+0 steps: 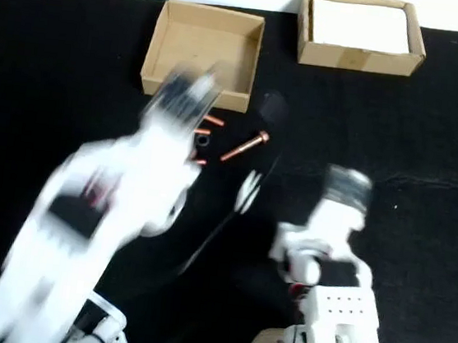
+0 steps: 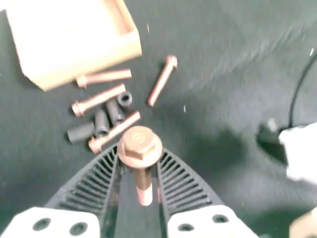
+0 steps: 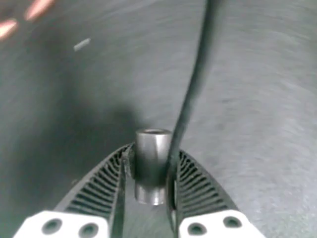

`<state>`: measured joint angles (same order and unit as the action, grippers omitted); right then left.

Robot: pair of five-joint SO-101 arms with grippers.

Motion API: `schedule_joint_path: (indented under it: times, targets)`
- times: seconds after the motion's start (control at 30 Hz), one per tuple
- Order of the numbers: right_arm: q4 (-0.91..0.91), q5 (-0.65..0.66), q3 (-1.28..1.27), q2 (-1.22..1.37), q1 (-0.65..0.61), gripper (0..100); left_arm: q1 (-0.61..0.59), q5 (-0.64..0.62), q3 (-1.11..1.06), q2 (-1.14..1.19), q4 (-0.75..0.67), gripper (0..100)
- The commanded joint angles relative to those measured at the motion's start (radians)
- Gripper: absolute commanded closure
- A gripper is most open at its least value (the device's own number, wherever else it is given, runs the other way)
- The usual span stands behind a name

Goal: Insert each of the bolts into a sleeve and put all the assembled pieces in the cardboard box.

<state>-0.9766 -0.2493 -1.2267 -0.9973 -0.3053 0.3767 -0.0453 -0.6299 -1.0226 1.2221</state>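
My left gripper (image 2: 139,159) is shut on a copper bolt (image 2: 140,143), held head outward above the black mat. Beyond it lie three more bolts (image 2: 98,99) in a cluster with several dark sleeves (image 2: 101,121), and a further bolt (image 2: 162,80) lies apart. The open cardboard box (image 2: 69,34) stands just past them. My right gripper (image 3: 150,153) is shut on a dark sleeve (image 3: 151,148), its open end facing out. In the high view the left gripper (image 1: 184,96) is a blur near the box (image 1: 164,48), and the right gripper (image 1: 347,187) is mid-table to the right.
A black cable (image 3: 193,79) runs across the mat beside the right gripper and shows in the high view (image 1: 232,213) between the arms. A second cardboard box (image 1: 358,58) with a white insert stands at the back right. The mat's right side is bare.
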Motion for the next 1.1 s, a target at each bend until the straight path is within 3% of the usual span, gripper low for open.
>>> schedule_joint_path:
  times: [0.0, 0.1, 0.27, 0.4, 0.67, 0.9, 1.07]
  targets:
    - [-0.081, 0.031, 0.153, -0.016, -0.176, 99.2, 0.012, -0.005, -0.127, -0.246, -0.121, 99]
    - [-0.042, 0.029, 0.226, -0.053, -0.292, 99.2, 0.01, -0.006, -0.104, -0.265, -0.126, 99]
    - [0.344, 0.044, 0.153, -0.197, -0.321, 99.2, 0.01, -0.011, 0.036, -0.257, -0.141, 99]
    - [0.615, 0.164, -0.054, -0.242, -0.318, 99.2, 0.013, -0.015, 0.177, -0.165, -0.138, 99]
    - [1.075, 0.288, -0.404, -0.308, -0.317, 99.2, 0.018, -0.249, 0.314, 0.058, -0.143, 99]
    - [1.251, 0.285, -0.552, -0.395, -0.317, 99.2, 0.085, -0.316, 0.312, 0.174, -0.169, 99]
    - [1.274, 0.284, -0.578, -0.456, -0.317, 99.2, 0.105, -0.316, 0.321, 0.277, -0.239, 99]
